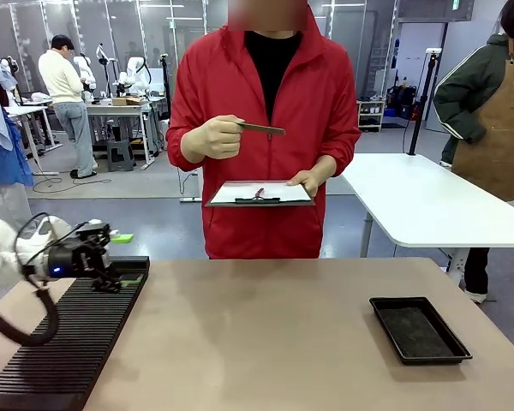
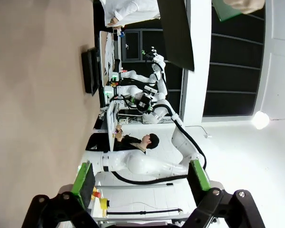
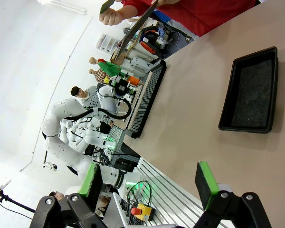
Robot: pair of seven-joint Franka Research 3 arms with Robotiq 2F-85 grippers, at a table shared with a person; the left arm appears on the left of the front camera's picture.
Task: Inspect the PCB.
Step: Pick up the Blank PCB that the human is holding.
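PCB [image 1: 262, 128]: in the person's raised hand [image 1: 212, 137], well apart from both tools.
Left tool [image 2: 141, 176]: wide, empty.
Right tool [image 3: 148, 181]: wide, empty.

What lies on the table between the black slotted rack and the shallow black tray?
Nothing lies there: in the front view the tabletop between the slotted rack and the black tray is bare.

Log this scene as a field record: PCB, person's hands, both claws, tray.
PCB: held edge-on at chest height, off the table
Holder: person's hand; the other hand holds a clipboard
Left claw: open, holding nothing, by the black slotted rack
Right claw: open, holding nothing
Black tray: on the table, robot's right side
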